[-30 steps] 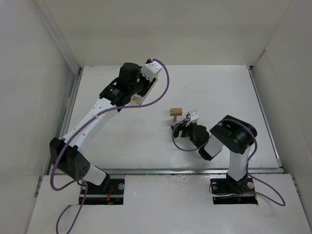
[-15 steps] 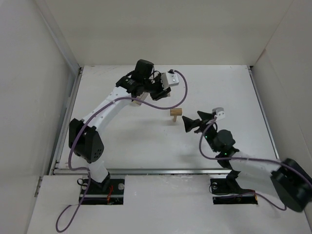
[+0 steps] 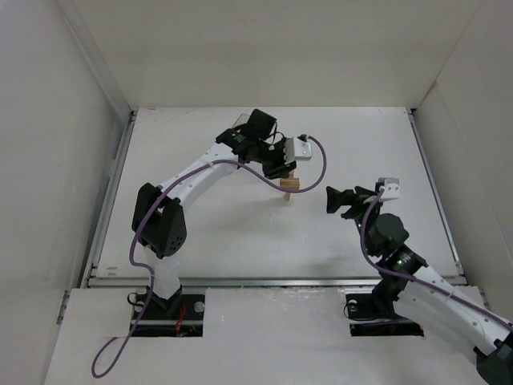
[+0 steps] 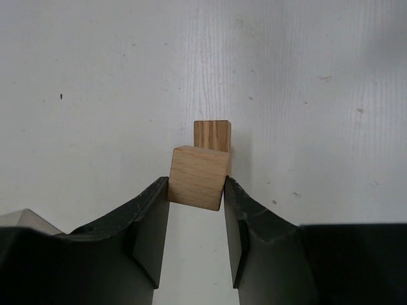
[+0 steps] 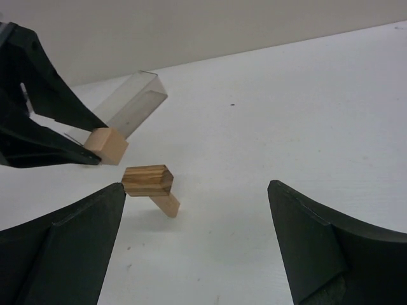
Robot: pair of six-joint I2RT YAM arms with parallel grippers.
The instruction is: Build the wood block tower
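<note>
Left hand [image 4: 196, 185]: mine, clenched on a loose wood block [image 4: 198, 175], one pad on each side.
Wood block tower [image 5: 147, 180]: on the desk [image 3: 208, 233], a darker block across a paler one, just under my held block.
Right hand [image 5: 196, 190]: released, jaws wide, near the tower but apart from it.
Behind: clear plastic box [image 5: 130, 101] lying beyond my left hand.

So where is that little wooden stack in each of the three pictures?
Top view: the wood block tower sits mid-table, by the left fingers.
Left wrist: upper middle, just behind the held block.
Right wrist: left of centre, low.
Shared landmark: the held block pinched in the left fingers, seen by both wrist cameras.
</note>
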